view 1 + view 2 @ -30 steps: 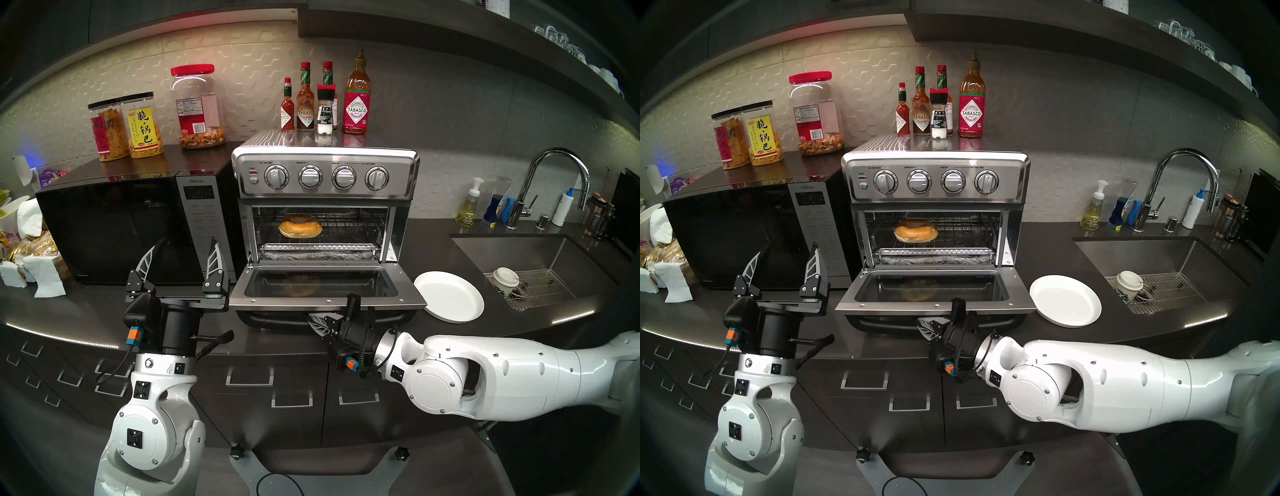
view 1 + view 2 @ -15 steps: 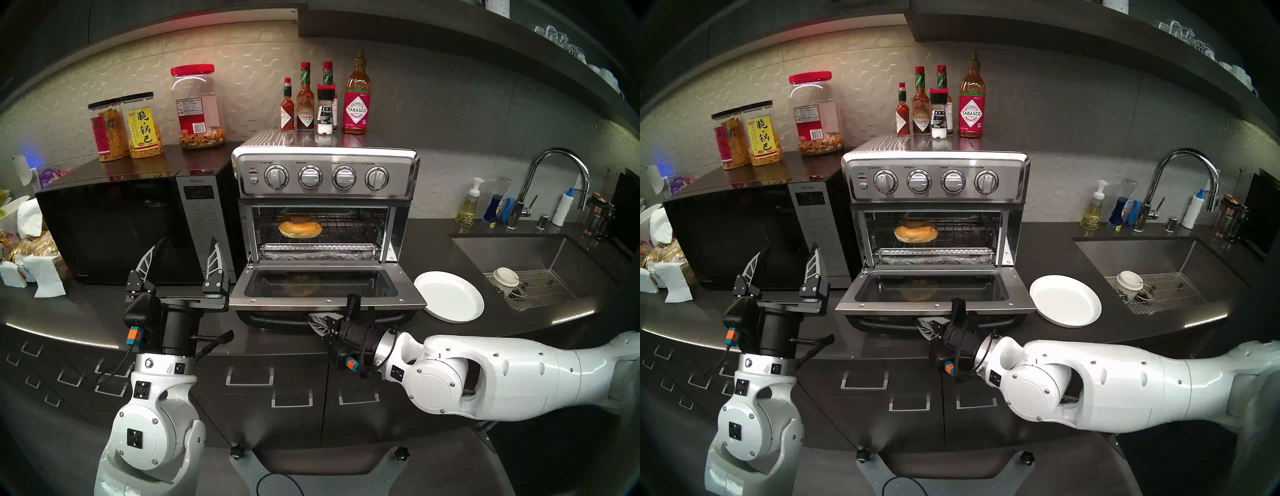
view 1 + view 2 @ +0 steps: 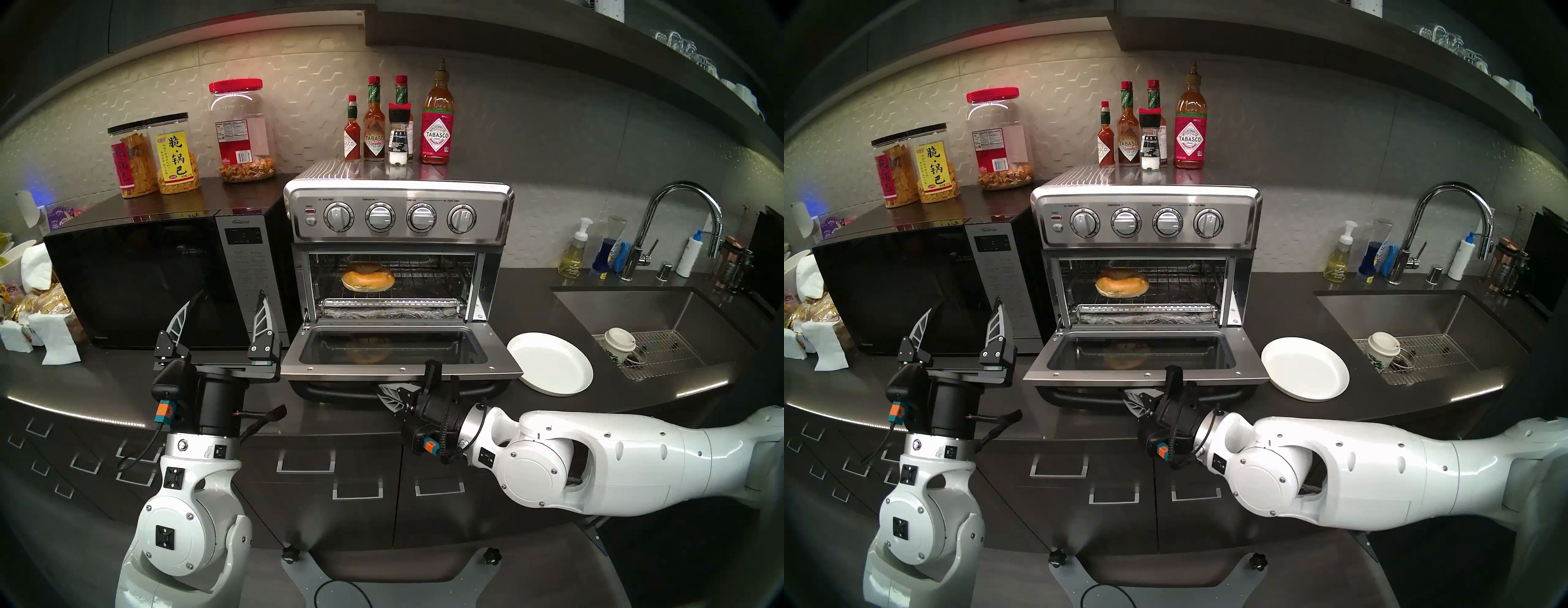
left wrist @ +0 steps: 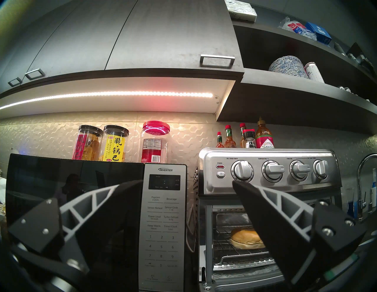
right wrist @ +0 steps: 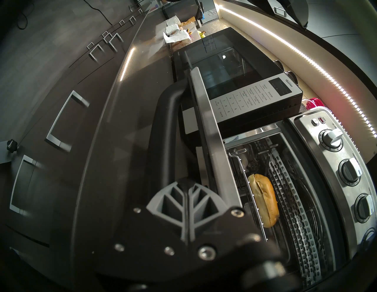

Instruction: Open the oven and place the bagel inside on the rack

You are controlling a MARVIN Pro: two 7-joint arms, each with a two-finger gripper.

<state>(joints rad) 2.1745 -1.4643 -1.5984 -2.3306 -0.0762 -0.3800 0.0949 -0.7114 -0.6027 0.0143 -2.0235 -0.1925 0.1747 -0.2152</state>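
Bagel (image 3: 368, 277) sits on the rack (image 3: 428, 280) inside the oven (image 3: 396, 220), left of centre, and the oven door (image 3: 399, 354) lies fully dropped, so we judge the placing done. Our left gripper (image 3: 224, 313) hangs in front of the microwave (image 3: 140, 276), left of the oven, fingers spread wide, nothing in it. Our right gripper (image 3: 388, 392) is at the black door handle (image 5: 163, 130), below the door's front edge, fingers pressed flat together; they look empty, resting at the bar rather than wrapped around it. Plate (image 3: 549, 363) sits just right of the door, bare. What's left, in our view, is backing off cleanly: draw the right arm straight away from the oven, low, without snagging the handle or bumping the plate.
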